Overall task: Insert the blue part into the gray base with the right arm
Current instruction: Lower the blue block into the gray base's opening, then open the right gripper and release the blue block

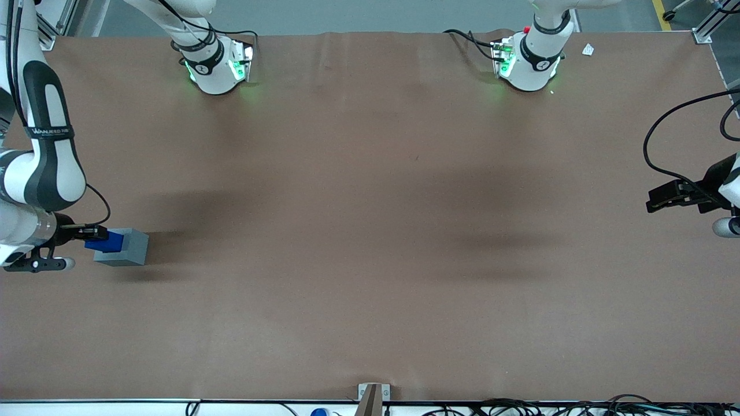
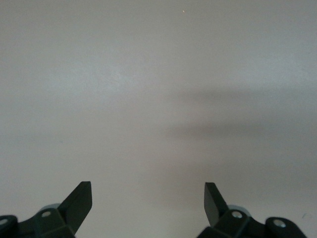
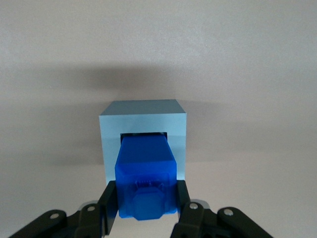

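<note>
The gray base (image 1: 123, 247) sits on the brown table (image 1: 370, 231) at the working arm's end, and everything that matters here is crowded around it. The right arm (image 1: 40, 173) bends low toward it, its gripper (image 1: 87, 233) above the cube's top face and pointing nearly straight down. The fingers (image 3: 110, 206) are closed narrowly on the blue part (image 1: 107, 241), one on each flank of the block, with the small knob end facing back toward the wrist. Holding it by the flanks keeps the leading end free, which I take to be the reason for that grasp.

In the wrist view the blue part (image 3: 146, 181) points nose-first at the gray base (image 3: 143, 139), and its leading end lies at the mouth of the dark recess (image 3: 142, 134) in the face turned toward the gripper. A thin dark gap shows along the recess edge past the block. The block appears square to the opening, not twisted, though I cannot tell how deep it sits, or whether it is in at all.

I judge this to be the insertion step itself, at its end, just before the gripper lets go. The base rests loose on the table, so a push slightly off line could slide or tip it instead of seating the part.
</note>
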